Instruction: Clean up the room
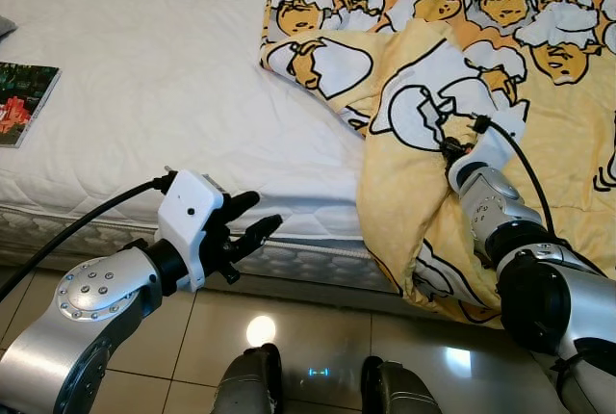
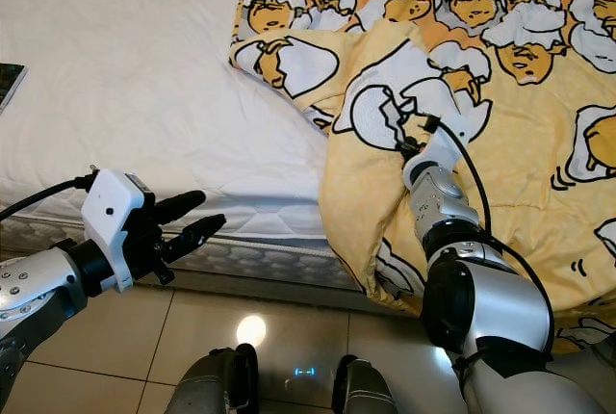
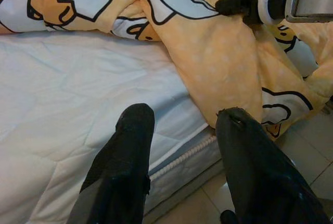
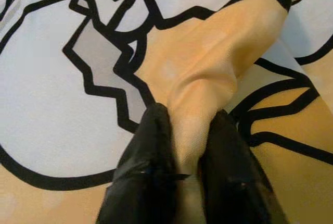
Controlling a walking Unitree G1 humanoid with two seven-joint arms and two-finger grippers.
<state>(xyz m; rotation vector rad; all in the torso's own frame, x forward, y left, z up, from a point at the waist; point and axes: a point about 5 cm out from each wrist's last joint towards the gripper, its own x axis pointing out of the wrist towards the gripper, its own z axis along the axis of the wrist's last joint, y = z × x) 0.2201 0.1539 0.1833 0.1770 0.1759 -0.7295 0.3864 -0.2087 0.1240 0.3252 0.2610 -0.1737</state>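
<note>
Now r. claw (image 4: pixel 184 146) outstretched, pinching yellow blanket (image 1: pixel 423 193) fold, l. claw (image 1: pixel 252 223) spread, level by mattress (image 1: pixel 173 96) edge.

Yellow cartoon blanket on a white bed

The blanket (image 1: pixel 423 38) is yellow with white cracked-egg figures outlined in black; the bed (image 1: pixel 144 96) is white and quilted; the book (image 1: pixel 21 98) has a green and red cover; the floor (image 1: pixel 318 337) is glossy beige tile.
</note>
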